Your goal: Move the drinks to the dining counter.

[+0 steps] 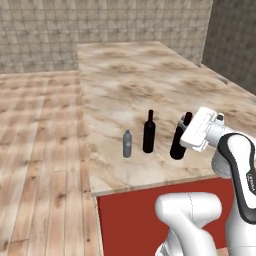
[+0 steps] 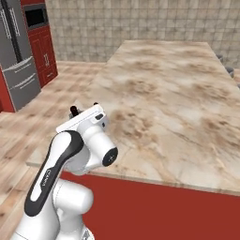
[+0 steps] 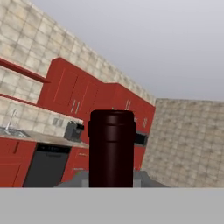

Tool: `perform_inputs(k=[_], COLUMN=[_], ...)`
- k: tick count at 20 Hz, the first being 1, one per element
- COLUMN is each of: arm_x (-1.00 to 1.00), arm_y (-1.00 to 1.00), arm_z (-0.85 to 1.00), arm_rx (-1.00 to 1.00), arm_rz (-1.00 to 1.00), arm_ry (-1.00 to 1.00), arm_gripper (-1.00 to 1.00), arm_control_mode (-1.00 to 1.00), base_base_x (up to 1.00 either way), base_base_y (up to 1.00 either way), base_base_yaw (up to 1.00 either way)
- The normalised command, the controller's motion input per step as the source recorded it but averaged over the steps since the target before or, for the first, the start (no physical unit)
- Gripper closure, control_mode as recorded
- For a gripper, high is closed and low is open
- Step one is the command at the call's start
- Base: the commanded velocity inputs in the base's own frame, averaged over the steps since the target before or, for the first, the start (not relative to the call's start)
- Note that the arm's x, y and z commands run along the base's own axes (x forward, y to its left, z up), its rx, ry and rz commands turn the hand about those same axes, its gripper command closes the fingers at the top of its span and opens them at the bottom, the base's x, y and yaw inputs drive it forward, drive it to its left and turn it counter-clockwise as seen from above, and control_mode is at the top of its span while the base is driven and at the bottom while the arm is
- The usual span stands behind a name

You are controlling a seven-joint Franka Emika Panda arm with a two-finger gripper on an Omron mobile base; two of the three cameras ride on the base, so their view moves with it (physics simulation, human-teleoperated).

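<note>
Two drinks stand upright on the marbled island worktop (image 1: 150, 75) near its front edge: clear water bottle (image 1: 127, 144) on the left, a black wine bottle (image 1: 149, 132) just beside it; a second wine bottle (image 1: 178, 140) further right is held tilted in the hand (image 1: 186, 131). The hand sits at that second bottle's neck, whose dark top fills the centre of the hand view (image 3: 111, 148). Red cabinets (image 3: 83, 94) and a fridge (image 2: 18, 61) are in the background.
</note>
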Motion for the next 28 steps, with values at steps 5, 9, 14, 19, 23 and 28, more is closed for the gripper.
perform_inputs(k=[5,9,14,19,23,28], arm_x=[0.0,0.0,0.0,0.0,0.04,0.06], arm_y=[0.0,0.0,0.0,-0.19,-0.32,-0.27], arm_z=[0.0,0.0,0.0,0.0,0.0,-0.16], arm_rx=[0.0,0.0,0.0,0.0,0.01,0.0], arm_rz=[0.0,0.0,0.0,-0.03,-0.01,0.0], arm_ry=[0.0,0.0,0.0,0.0,0.0,0.0], arm_gripper=[1.0,1.0,1.0,1.0,1.0,1.0], arm_control_mode=[1.0,1.0,1.0,-1.0,-1.0,-1.0], base_base_x=[0.58,0.28,0.11,0.0,0.0,0.0], base_base_y=[0.0,0.0,0.0,0.0,0.0,0.0], base_base_yaw=[-0.07,0.0,0.0,0.0,0.0,0.0])
